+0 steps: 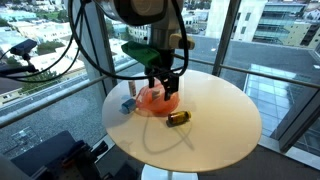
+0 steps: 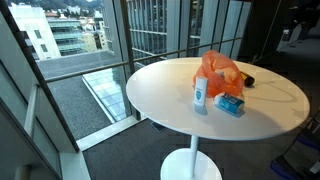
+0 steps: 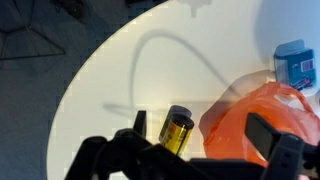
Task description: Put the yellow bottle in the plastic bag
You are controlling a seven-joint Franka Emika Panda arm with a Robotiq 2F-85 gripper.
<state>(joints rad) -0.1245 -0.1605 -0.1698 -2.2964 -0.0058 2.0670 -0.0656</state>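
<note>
The yellow bottle (image 3: 177, 130) has a dark cap and lies on its side on the round white table (image 1: 215, 125). It also shows in both exterior views (image 1: 179, 119) (image 2: 247, 80). The orange plastic bag (image 3: 262, 122) lies crumpled right beside it, also seen in both exterior views (image 1: 157, 98) (image 2: 222, 73). My gripper (image 3: 205, 138) is open and empty. In an exterior view it (image 1: 165, 82) hangs just above the bag. In the wrist view the bottle sits by one finger and part of the bag lies between the fingers.
A blue box (image 3: 295, 62) (image 2: 230, 104) and a small white bottle (image 2: 200, 92) stand beside the bag, seen together in an exterior view (image 1: 128, 103). The shadow of my cable lies on the table. Glass railings surround the table.
</note>
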